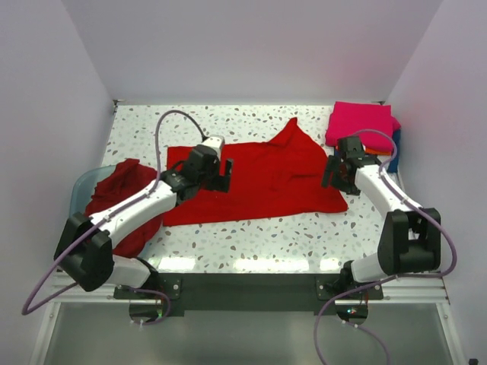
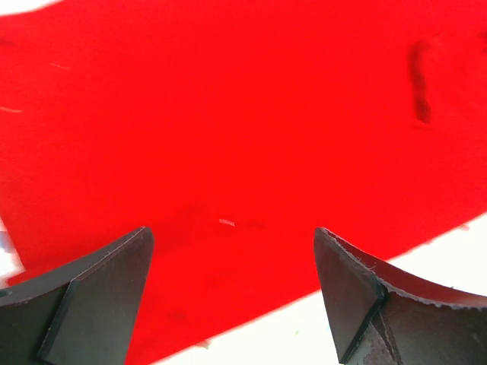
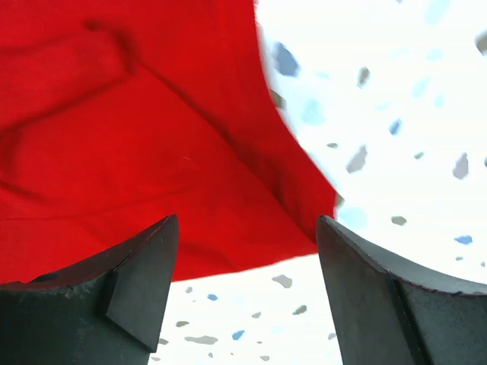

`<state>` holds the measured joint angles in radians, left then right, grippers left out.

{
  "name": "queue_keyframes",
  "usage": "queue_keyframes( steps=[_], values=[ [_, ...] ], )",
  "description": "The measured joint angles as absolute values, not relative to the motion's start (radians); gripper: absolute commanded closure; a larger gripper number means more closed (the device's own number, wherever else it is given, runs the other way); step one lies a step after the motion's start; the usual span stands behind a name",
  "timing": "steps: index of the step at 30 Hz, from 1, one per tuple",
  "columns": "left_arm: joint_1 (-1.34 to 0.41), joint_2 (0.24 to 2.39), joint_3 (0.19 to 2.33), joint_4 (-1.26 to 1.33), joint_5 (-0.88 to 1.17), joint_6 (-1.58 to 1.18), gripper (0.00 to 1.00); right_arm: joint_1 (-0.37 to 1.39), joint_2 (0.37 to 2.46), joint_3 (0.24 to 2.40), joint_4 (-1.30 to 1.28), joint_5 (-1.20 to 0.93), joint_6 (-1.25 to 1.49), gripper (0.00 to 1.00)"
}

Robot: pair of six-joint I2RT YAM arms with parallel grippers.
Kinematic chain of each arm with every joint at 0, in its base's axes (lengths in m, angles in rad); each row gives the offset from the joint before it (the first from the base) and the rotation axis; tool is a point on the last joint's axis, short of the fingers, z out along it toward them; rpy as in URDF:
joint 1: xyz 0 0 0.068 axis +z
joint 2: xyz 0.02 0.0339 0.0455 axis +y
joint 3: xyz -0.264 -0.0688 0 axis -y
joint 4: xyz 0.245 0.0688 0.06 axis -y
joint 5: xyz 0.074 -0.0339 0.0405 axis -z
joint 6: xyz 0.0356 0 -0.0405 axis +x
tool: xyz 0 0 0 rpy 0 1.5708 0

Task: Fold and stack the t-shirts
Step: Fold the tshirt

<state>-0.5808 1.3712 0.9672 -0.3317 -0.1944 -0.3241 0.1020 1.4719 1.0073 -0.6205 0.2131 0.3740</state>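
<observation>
A bright red t-shirt [image 1: 255, 179] lies spread on the speckled table [image 1: 251, 236], one corner peaked up at the back. My left gripper [image 1: 219, 176] hovers open over its left part; the red cloth [image 2: 243, 114] fills the left wrist view between the fingers [image 2: 99, 296]. My right gripper [image 1: 335, 173] is open at the shirt's right edge; its view shows the red hem [image 3: 152, 152] and bare table. A folded magenta pink t-shirt [image 1: 361, 125] tops a stack at the back right, with orange and blue showing under it. Another dark red shirt [image 1: 122, 201] is heaped at the left.
A translucent teal tub [image 1: 82, 190] sits at the left table edge under the dark red heap. White walls enclose the table on three sides. The arm bases stand on the dark rail [image 1: 243, 285] at the near edge.
</observation>
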Motion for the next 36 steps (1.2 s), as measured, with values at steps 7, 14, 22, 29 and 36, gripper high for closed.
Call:
queue_keyframes(
  steps=[7,14,22,29,36],
  values=[
    [-0.809,1.428,0.912,-0.262,-0.205,-0.523,0.09,-0.037,1.436,0.92,-0.633,0.153,0.358,0.39],
    [-0.825,1.524,0.791,-0.215,-0.202,-0.615,0.09,-0.074,1.442,0.873,-0.619,0.094,0.342,0.47],
    [-0.825,1.525,0.752,-0.172,-0.23,-0.636,0.08,-0.078,1.444,0.815,-0.599,0.06,0.341,0.52],
    [-0.826,1.525,0.73,-0.136,-0.258,-0.636,0.08,-0.08,1.445,0.805,-0.596,0.056,0.342,0.89],
    [-0.827,1.519,0.708,-0.1,-0.291,-0.636,0.08,-0.08,1.463,0.81,-0.599,0.062,0.339,0.94]
  ],
)
